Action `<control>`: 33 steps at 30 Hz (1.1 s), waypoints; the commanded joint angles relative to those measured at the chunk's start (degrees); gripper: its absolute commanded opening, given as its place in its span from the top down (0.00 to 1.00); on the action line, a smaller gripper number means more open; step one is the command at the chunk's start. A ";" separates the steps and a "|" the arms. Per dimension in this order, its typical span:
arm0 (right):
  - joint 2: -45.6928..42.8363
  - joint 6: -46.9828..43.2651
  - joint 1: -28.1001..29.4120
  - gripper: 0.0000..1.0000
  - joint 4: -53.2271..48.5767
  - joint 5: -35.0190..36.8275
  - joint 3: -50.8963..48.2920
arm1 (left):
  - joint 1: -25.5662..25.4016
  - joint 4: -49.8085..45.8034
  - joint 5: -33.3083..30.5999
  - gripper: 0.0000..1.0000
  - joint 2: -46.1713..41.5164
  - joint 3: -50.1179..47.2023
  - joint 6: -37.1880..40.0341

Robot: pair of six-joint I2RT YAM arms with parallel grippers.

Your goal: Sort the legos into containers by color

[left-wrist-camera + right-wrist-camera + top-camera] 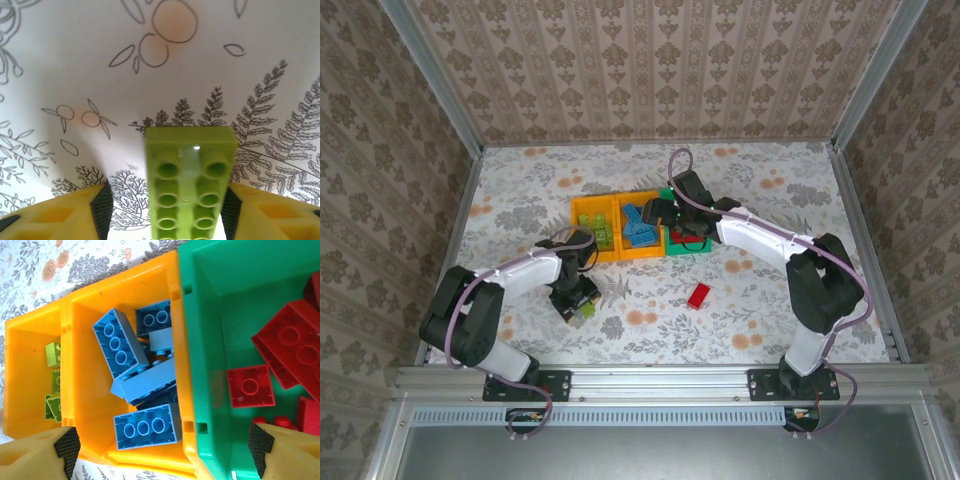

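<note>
Though cropped, lime lego (190, 180) inside left pincer (166, 212)

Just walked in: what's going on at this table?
Colour sorting is under way. The left gripper straddles a lime brick on the table, not yet clamped. The right gripper hangs open above the bins, where lime, blue and red are already separated. One red brick lies loose on the table.

Bare table (770, 290) around the red lego (698, 296) (bins (574, 228) farther back)
</note>
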 commanded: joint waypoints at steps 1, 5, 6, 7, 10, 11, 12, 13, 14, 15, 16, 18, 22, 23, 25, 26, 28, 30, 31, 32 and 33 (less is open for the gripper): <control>-2.86 0.76 -0.30 0.10 0.11 2.08 -1.03 | 0.28 5.21 0.67 0.49 1.99 -2.43 0.70; -3.33 0.45 -0.35 0.09 -0.61 2.44 -1.20 | 0.35 6.48 0.64 0.66 0.63 -3.40 0.78; -3.45 0.41 -0.30 0.09 -0.79 2.38 -1.28 | 0.37 6.53 0.59 0.70 0.46 -3.51 1.04; -3.58 0.37 -0.30 0.09 -0.96 2.42 -1.37 | 0.42 6.55 0.58 0.71 0.19 -3.45 1.49; -4.23 0.24 -0.30 0.09 -1.47 2.78 -2.35 | 0.34 7.60 0.47 0.76 -1.04 -3.54 3.29; -4.52 0.21 -0.30 0.09 -1.63 2.79 -2.72 | 0.40 8.01 0.25 0.77 -1.76 -3.71 3.55; -4.88 0.13 -0.30 0.09 -1.72 2.88 -3.20 | 0.42 8.69 0.06 0.77 -2.80 -3.95 3.88; -5.30 0.15 -0.30 0.09 -1.89 2.87 -3.76 | 0.46 9.17 -0.30 0.77 -4.00 -4.22 4.10; -5.61 0.07 -0.35 0.09 -2.01 2.84 -4.19 | 0.45 9.61 -0.68 0.77 -4.98 -4.44 4.28; -6.16 -0.03 -0.30 0.08 -2.16 3.04 -4.73 | 0.34 9.90 -1.07 0.76 -6.21 -4.63 4.55; -6.78 -0.11 -0.30 0.08 -2.44 3.29 -5.37 | 0.37 9.85 -1.65 0.76 -7.44 -4.75 4.95; -8.09 -0.33 -0.30 0.08 -2.59 3.90 -6.65 | 0.43 9.36 -2.55 0.76 -9.82 -4.81 5.62; -10.76 -0.88 -0.30 0.08 -3.63 5.48 -8.99 | 0.37 8.16 -4.91 0.76 -14.89 -4.36 7.55; -11.30 -1.07 -0.30 0.08 -4.13 5.85 -9.47 | 0.37 8.11 -5.53 0.76 -16.24 -4.20 8.23; -12.51 -1.34 -0.30 0.08 -5.09 6.71 -10.44 | 0.37 7.94 -6.46 0.76 -18.43 -3.78 9.42; -13.06 -1.35 -0.30 0.08 -5.45 7.20 -11.04 | 0.37 7.65 -6.89 0.76 -19.53 -3.26 10.08; -14.13 -1.35 -0.30 0.08 -5.33 7.75 -12.56 | 0.37 6.99 -8.18 0.76 -21.17 -1.94 12.25; -15.33 -1.32 -0.30 0.08 -4.72 7.80 -14.37 | 0.37 6.57 -9.85 0.76 -22.18 0.25 15.44; -15.69 -1.43 -0.30 0.08 -4.58 7.67 -15.16 | 0.38 6.66 -10.57 0.75 -22.42 1.31 17.18; -16.25 -1.37 -0.30 0.08 -4.49 7.63 -16.03 | 0.46 7.12 -11.31 0.75 -22.54 2.75 19.36; -16.70 -1.28 -0.30 0.08 -4.61 7.62 -16.82 | 0.48 7.96 -11.63 0.75 -22.41 4.09 21.90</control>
